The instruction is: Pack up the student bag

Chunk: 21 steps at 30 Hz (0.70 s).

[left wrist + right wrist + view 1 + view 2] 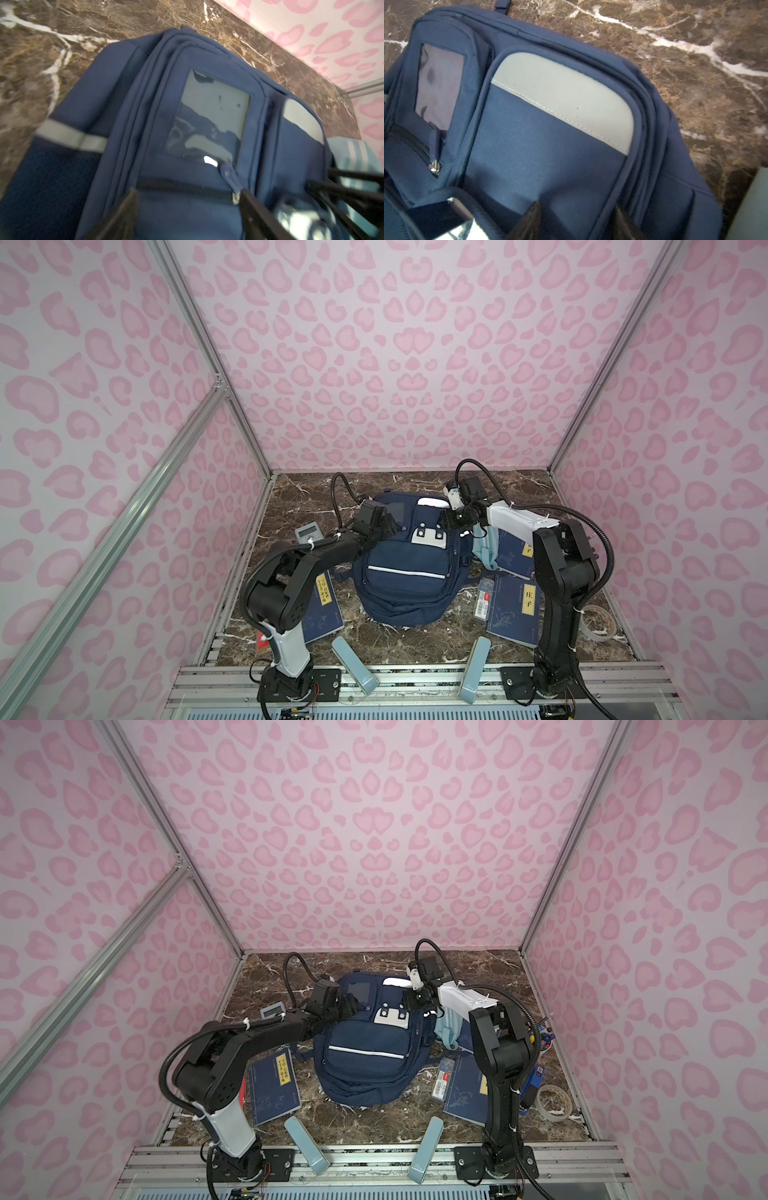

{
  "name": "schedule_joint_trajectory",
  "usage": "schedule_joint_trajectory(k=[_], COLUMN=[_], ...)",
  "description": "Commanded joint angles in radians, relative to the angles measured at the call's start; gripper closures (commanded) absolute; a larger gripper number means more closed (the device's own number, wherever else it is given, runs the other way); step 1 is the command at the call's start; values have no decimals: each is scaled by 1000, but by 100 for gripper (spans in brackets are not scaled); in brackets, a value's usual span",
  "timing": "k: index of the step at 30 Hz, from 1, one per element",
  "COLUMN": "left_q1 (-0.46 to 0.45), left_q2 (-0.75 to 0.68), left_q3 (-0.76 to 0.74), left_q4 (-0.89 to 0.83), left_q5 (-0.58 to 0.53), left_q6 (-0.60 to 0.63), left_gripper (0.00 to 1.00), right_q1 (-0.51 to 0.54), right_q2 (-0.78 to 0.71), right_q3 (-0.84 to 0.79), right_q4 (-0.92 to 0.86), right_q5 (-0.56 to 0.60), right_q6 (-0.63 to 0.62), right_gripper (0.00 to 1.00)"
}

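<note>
Left wrist: left gripper (187,199) over student bag (116,99)

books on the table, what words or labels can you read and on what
"庄子": yellow label, right front book
"子": yellow label, right rear book; rest hidden
left book label: too small to read
small box sticker: too small to read

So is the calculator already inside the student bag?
No, the grey calculator lies on the marble table beside the student bag.
</note>
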Motion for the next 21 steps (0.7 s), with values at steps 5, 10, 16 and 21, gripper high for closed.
schedule_joint_trajectory(k=[5, 10, 16, 21], left_q1=[-59, -110, -93, -50], left_q2=[-281, -267, -128, -34], left_q3=[-288, -401, -305, -166], left_q4=[-75, 33, 59, 24], left_q5=[27, 12, -34, -60], left_q6=[-44, -103, -69, -23], left_gripper=[1, 2, 46, 62], right_q1=[-9, -6, -8, -16], right_q2=[50, 58, 53, 50], right_q3=[6, 3, -9, -10], right_q4=[-61, -62, -66, -68], right_q5=[36, 6, 0, -24], right_q6=[37, 37, 30, 37], right_gripper=[40, 32, 42, 49])
